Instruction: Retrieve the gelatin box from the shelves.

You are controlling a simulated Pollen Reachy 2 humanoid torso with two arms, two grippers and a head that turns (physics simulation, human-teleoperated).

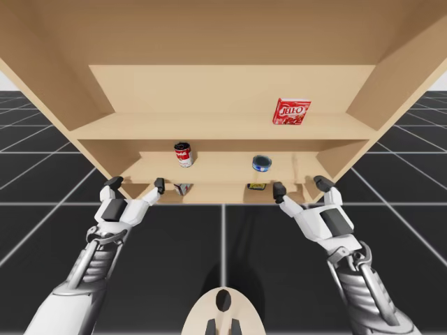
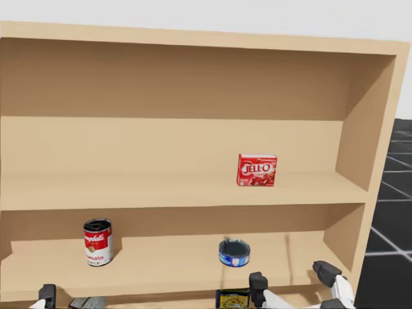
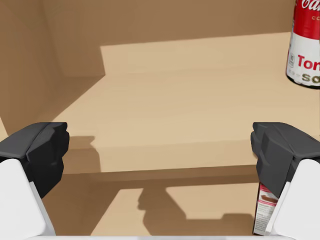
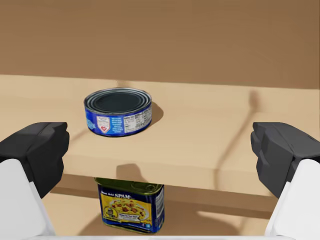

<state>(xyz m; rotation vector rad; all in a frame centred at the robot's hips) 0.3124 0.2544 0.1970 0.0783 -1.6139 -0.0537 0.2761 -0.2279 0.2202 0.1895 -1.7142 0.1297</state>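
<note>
The red gelatin box stands upright on the upper shelf, right of centre, also in the head view. Both grippers hover in front of the shelf below it, well beneath the box. My left gripper is open at the left end of that shelf's front edge, nothing between its fingers. My right gripper is open near the right end; in the right wrist view it faces the shelf edge with a flat blue can ahead.
A wooden shelf unit spans the scene. A red-and-white can stands on the middle shelf's left part. The flat blue can sits further right. Below it lies a yellow-and-blue tin; a small box stands on the lowest shelf.
</note>
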